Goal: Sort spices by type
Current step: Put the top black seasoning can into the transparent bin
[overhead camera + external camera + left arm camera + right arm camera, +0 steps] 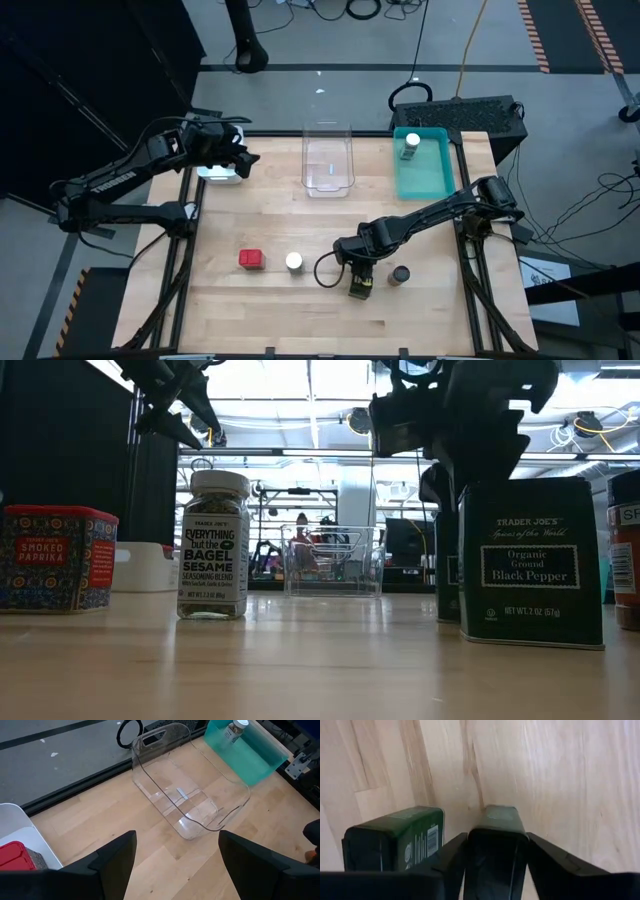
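The right tool [360, 283] is lowered near the front edge of the desk [300, 310], right of its middle. Its fingers are pressed against the two sides of a dark green-black rectangular pepper tin [498, 820], which appears to be pinched while it stands on the wood. A second dark green-black tin [395, 837] is seen just beside it, almost touching.

That closeness is judged the chief risk. If the gripped tin is lifted at a tilt, the neighbour may be clipped by a finger and knocked over or dragged along. The grip is taken on smooth metal faces, so the tin may slip or swing if it is raised quickly. A dark-lidded round jar [400, 274] stands close on the other side and could be brushed on the way out.

The left tool [236, 160] is held spread above the white tray [222, 176] at the far left corner, where a red blocky tin [15, 857] already lies. Another red blocky tin [251, 260] and a clear jar with a white round cap [294, 262] stand near the front edge, left of the right arm. A capped jar [411, 143] sits in the teal tray [428, 180]; the clear tray [328, 185] holds nothing. A wrong tray could be chosen for the pepper tin.
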`<state>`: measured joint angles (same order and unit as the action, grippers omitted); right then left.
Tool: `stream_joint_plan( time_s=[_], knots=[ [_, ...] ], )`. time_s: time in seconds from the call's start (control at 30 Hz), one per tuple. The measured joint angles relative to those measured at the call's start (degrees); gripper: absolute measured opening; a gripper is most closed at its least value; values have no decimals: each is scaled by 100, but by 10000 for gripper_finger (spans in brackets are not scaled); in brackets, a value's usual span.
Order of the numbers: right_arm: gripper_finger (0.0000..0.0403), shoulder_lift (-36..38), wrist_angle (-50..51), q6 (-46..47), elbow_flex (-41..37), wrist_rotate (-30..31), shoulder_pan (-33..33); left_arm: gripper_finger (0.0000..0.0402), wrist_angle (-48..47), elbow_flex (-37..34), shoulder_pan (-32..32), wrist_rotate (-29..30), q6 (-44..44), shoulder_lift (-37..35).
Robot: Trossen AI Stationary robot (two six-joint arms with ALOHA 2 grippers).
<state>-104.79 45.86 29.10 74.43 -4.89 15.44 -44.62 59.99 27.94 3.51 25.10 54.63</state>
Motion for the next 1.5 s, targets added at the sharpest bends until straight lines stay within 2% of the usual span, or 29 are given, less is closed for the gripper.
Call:
stream_joint_plan(
  time_s=[0.1,0.13,0.33,0.43,0.53,0.73,0.9,1.07,1.3,1.5],
  knots=[
    [109,0,90,24,0,-105,0,288,0,0,0,0,-9,0],
    [101,2,104,22,2,-113,0,288,0,0,0,0,-11,0],
    [101,146,383,-93,2,-194,-93,288,2,0,-1,0,-10,0],
    [101,349,856,-199,128,-257,-252,288,4,0,0,0,-11,0],
    [101,487,1490,-649,536,-187,-467,288,25,0,0,0,-9,0],
    [101,495,2505,-2134,1909,462,-1261,288,77,0,0,0,3,0],
    [101,387,2558,-3036,2801,554,-2227,288,76,0,0,0,145,-1],
    [101,262,2054,-3649,3377,633,-2951,288,74,0,0,0,356,0],
    [101,-415,1944,-4129,4111,610,-3344,288,75,0,4,0,556,-2],
    [101,-902,2227,-4199,4328,604,-3532,288,73,0,15,24,892,0]
  ],
)
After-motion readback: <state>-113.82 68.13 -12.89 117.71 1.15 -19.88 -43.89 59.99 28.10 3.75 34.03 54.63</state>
